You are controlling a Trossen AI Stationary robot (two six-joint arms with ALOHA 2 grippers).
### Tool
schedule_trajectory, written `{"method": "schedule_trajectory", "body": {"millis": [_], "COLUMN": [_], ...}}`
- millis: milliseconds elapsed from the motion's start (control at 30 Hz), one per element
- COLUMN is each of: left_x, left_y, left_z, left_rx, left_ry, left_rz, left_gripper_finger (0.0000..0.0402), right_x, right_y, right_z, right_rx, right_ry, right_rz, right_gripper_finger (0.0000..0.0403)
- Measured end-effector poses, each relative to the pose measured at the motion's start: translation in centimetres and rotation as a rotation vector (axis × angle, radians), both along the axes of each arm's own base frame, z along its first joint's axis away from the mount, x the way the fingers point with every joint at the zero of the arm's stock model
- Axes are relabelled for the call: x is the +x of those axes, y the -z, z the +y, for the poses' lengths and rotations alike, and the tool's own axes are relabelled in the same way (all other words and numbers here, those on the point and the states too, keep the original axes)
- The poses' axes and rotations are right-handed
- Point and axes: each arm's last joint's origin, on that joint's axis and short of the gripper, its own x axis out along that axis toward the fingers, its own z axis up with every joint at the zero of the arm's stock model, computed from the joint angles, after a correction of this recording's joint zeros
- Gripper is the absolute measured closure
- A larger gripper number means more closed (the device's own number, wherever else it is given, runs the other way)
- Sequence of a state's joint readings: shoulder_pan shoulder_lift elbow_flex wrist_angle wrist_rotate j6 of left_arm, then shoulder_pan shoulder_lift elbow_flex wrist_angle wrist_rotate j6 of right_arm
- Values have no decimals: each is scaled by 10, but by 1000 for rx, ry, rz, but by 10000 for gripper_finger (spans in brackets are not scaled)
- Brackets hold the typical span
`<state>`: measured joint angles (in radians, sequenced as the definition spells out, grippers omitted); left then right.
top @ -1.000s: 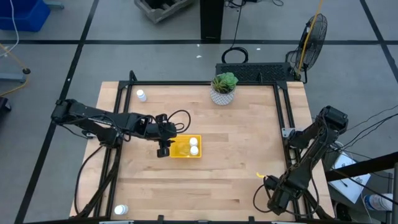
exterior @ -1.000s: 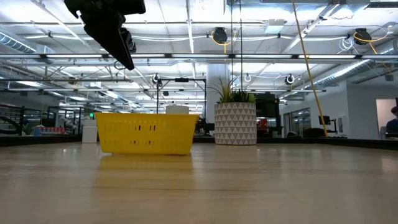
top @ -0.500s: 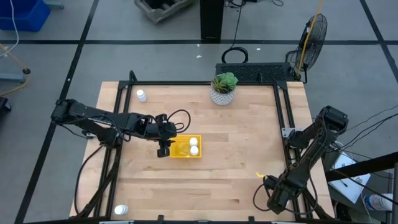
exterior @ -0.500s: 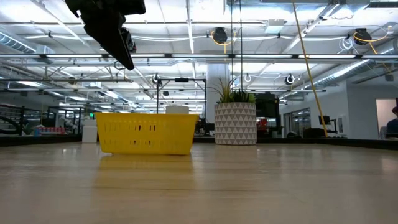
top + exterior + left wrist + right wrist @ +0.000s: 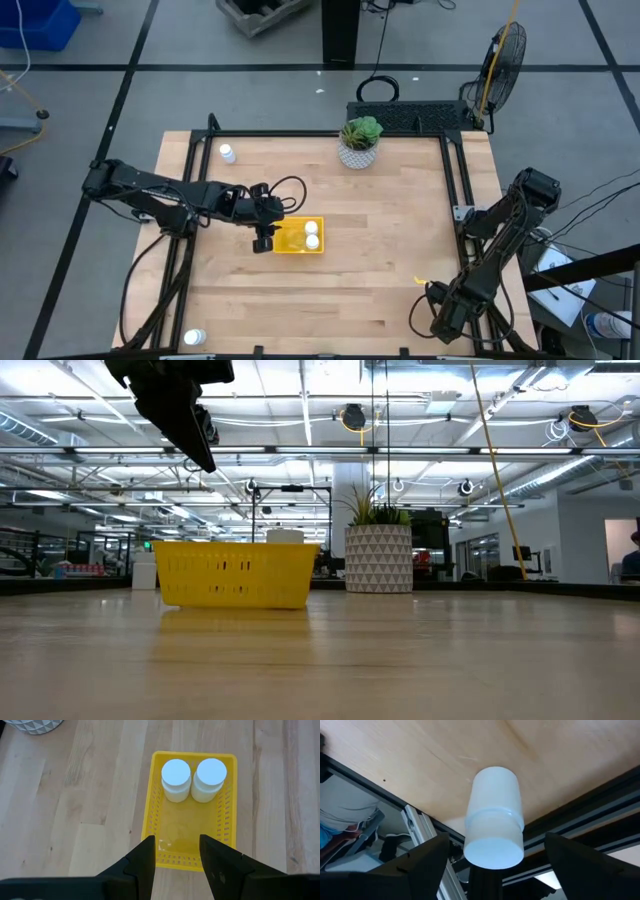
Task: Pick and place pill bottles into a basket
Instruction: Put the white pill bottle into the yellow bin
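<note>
Yellow basket (image 5: 298,238) mid-desk holds two pill bottles (image 5: 176,780), left gripper (image 5: 176,865) hovering over its left edge with fingers part open and empty, right gripper (image 5: 492,865) fingers open around a near-right corner bottle (image 5: 494,817), which could tip off the desk (image 5: 380,280) if nudged.

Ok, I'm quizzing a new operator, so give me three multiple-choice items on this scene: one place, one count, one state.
1. The left gripper hovers: A over the plant pot; B at the basket's left edge; C off the table.
2. Pill bottles in the basket: A none; B two; C four.
3. The right gripper is: A shut on a bottle; B open around a bottle; C open, nothing near.
B: the high view shows it there. B: two white caps show. B: gaps show on both sides.
</note>
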<state>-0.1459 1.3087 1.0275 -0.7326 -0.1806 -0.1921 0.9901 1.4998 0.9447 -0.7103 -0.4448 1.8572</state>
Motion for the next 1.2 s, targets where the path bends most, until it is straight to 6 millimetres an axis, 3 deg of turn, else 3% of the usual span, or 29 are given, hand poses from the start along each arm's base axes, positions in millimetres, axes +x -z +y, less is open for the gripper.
{"method": "schedule_trajectory", "body": {"millis": [233, 467, 800, 1033, 1200], "left_x": [0, 0, 0, 3, 6], "left_y": [0, 0, 0, -2, -4], "left_z": [0, 0, -1, -2, -2], "left_rx": [0, 1, -31, -45, -56], "left_ry": [0, 0, 9, 16, 25], "left_rz": [0, 0, 1, -32, -72], "left_gripper_finger": [245, 245, 245, 245, 245], "right_x": [0, 1, -5, -9, 0], "right_y": [0, -2, -20, -41, -53], "right_z": [0, 2, -8, -34, -53], "right_rx": [2, 29, 61, 52, 32], "right_ry": [8, -1, 8, 19, -4], "right_rz": [2, -14, -37, -55, -176], "right_gripper_finger": [155, 254, 257, 257, 257]}}
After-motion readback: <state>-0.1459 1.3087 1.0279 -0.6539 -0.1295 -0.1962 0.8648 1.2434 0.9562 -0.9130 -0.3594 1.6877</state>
